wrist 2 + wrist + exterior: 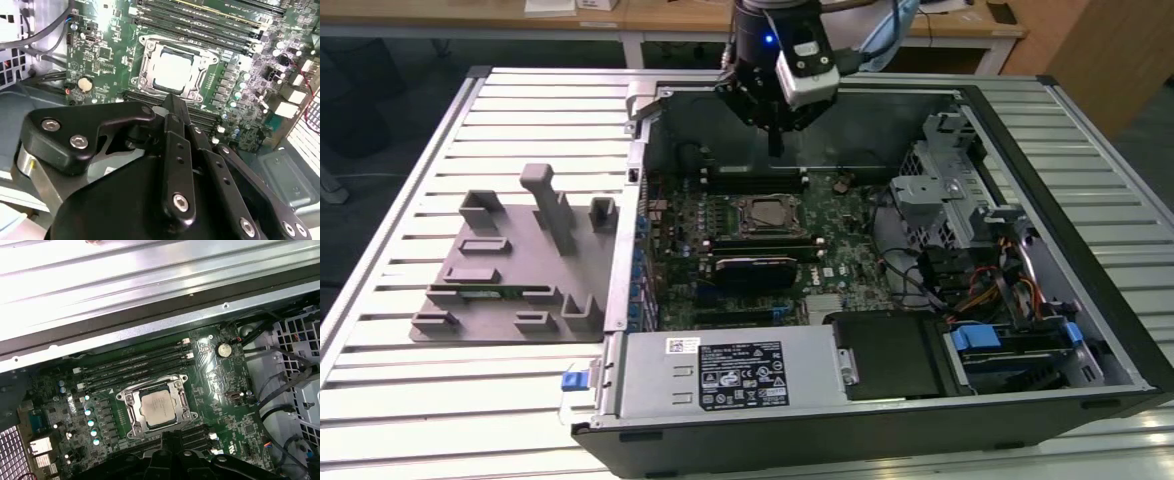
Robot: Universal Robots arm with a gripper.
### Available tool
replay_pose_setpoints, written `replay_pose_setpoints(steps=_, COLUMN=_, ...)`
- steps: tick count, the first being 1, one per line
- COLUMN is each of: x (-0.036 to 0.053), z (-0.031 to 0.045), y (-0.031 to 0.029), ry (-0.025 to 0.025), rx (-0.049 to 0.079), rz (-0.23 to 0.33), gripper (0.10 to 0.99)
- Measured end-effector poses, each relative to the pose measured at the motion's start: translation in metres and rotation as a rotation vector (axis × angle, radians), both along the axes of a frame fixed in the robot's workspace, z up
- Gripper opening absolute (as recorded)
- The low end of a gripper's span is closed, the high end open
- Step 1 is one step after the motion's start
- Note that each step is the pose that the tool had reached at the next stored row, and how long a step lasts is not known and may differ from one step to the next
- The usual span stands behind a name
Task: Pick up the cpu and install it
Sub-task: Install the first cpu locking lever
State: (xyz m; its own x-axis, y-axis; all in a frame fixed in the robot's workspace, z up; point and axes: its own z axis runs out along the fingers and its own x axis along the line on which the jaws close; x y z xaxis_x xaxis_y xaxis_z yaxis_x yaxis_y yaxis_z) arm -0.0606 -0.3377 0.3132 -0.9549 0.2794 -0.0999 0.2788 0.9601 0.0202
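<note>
pincer (775, 150) closed, empty, above mobo | cpu (158, 408) seated in socket (131, 401) | case (1067, 330) open

The cpu (158, 409) was a small flat square chip with a pale silver-grey metal top and faint dark print. It lay flat and level inside the metal-framed socket (156, 407) on the green motherboard (220, 390), a thin dark rim showing around it. In the first wrist view it sat just below centre of the frame; in the second wrist view (173, 70) upper centre; in the exterior view (766, 211) near mid-frame.
</note>
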Motion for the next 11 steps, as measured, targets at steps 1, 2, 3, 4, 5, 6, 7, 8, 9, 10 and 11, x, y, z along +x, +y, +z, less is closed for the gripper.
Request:
replay_pose_setpoints(steps=1, x=0.0, z=-0.0019, y=-0.0001, ry=-0.0002, rx=0.0, rz=0.0, gripper=0.106)
replay_pose_setpoints(steps=2, x=0.0, z=-0.0035, y=-0.0004, ry=0.0002, rx=0.0, rz=0.0, gripper=0.106)
replay_pose_setpoints(steps=3, x=0.0, z=-0.0054, y=-0.0006, ry=0.0, rx=0.0, rz=0.0, gripper=0.106)
replay_pose_setpoints(steps=4, x=0.0, z=-0.007, y=-0.0007, ry=0.0, rx=0.0, rz=0.0, gripper=0.106)
replay_pose_setpoints(steps=5, x=0.0, z=-0.0071, y=-0.0008, ry=0.0001, rx=0.0, rz=0.0, gripper=0.106)
replay_pose_setpoints(steps=6, x=0.0, z=-0.0072, y=-0.0008, ry=0.0003, rx=0.0, rz=0.0, gripper=0.106)
replay_pose_setpoints(steps=7, x=0.0, z=-0.0074, y=-0.0008, ry=0.0001, rx=0.0, rz=0.0, gripper=0.106)
replay_pose_setpoints(steps=8, x=0.0, z=-0.0076, y=-0.0008, ry=0.0001, rx=0.0, rz=0.0, gripper=0.106)
replay_pose_setpoints(steps=9, x=0.0, z=-0.0077, y=-0.0008, ry=0.0001, rx=0.0, rz=0.0, gripper=0.106)
replay_pose_setpoints(steps=10, x=0.0, z=-0.0079, y=-0.0008, ry=0.0001, rx=0.0, rz=0.0, gripper=0.106)
replay_pose_setpoints(steps=11, x=0.0, z=-0.0081, y=-0.0008, ry=0.0001, rx=0.0, rz=0.0, gripper=0.106)
